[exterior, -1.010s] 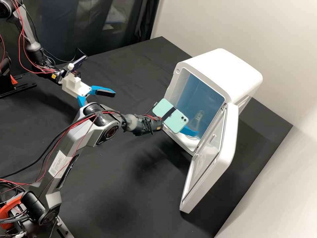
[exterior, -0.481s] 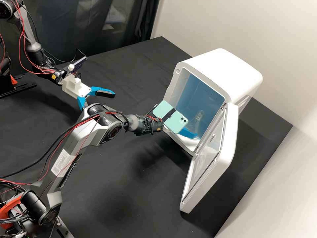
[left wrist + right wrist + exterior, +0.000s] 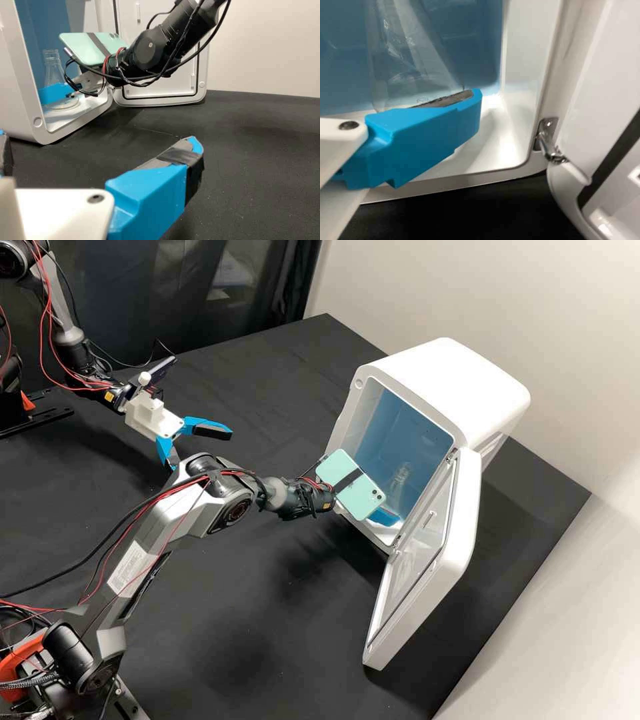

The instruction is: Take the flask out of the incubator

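**Right Arm Pushed Deeper Into the Incubator, Alongside the Flask**

Over the last second the right arm had eased forward. Its elbow slid toward the incubator and the teal phone [image 3: 350,483] strapped to its wrist tipped further into the opening. The left arm had barely stirred.

The right gripper [image 3: 427,120] sat low inside the chamber, just beside the lower wall of the flask [image 3: 415,55] and perhaps touching it. Whether it was spread or clamped on the glass could not be told.

The flask stood upright on the chamber floor, well inside. Being clear glass, it looked light and rigid, but also slick and breakable. A squeeze on the sloping body would likely make it slip. The narrow neck seemed the safer purchase, or else a gentle hold low down where the wall is widest. It would then need a level lift to clear the sill.

Around them, the white incubator [image 3: 467,393] stood with its door [image 3: 433,553] swung fully open. The left gripper [image 3: 199,445] hung empty with its jaws apart above the black bench [image 3: 267,613], well apart from the incubator.
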Robot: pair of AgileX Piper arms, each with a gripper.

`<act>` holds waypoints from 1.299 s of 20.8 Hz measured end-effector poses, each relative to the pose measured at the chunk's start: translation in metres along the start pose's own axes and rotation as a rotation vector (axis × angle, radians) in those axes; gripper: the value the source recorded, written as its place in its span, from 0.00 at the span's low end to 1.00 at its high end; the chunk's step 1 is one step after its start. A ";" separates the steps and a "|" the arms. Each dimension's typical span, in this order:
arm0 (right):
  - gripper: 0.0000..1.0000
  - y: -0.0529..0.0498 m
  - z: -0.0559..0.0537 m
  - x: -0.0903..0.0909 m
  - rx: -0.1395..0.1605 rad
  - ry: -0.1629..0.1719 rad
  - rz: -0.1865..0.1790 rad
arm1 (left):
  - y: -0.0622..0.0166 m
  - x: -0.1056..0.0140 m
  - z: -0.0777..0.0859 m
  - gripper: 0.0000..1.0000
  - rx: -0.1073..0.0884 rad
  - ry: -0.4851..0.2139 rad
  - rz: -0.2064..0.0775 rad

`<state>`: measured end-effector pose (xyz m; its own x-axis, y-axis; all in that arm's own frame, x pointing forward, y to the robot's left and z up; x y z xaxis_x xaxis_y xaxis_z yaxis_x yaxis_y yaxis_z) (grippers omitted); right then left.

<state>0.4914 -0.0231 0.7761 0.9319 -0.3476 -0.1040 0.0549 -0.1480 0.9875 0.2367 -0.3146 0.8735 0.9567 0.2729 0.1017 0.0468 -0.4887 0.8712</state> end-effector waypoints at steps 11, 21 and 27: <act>0.00 0.008 0.010 0.008 0.182 0.046 -0.042 | -0.0014 0.002 0.006 1.00 0.003 -0.024 -0.006; 0.00 0.007 0.012 0.007 0.181 0.051 -0.035 | -0.0032 0.000 0.007 1.00 0.000 -0.022 -0.013; 0.00 0.007 0.014 0.007 0.199 0.044 -0.027 | -0.0032 0.000 0.007 1.00 0.000 -0.022 -0.013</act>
<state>0.4932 -0.0390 0.7812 0.9462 -0.3006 -0.1199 0.0118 -0.3383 0.9410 0.2384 -0.3185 0.8676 0.9621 0.2608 0.0792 0.0597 -0.4853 0.8723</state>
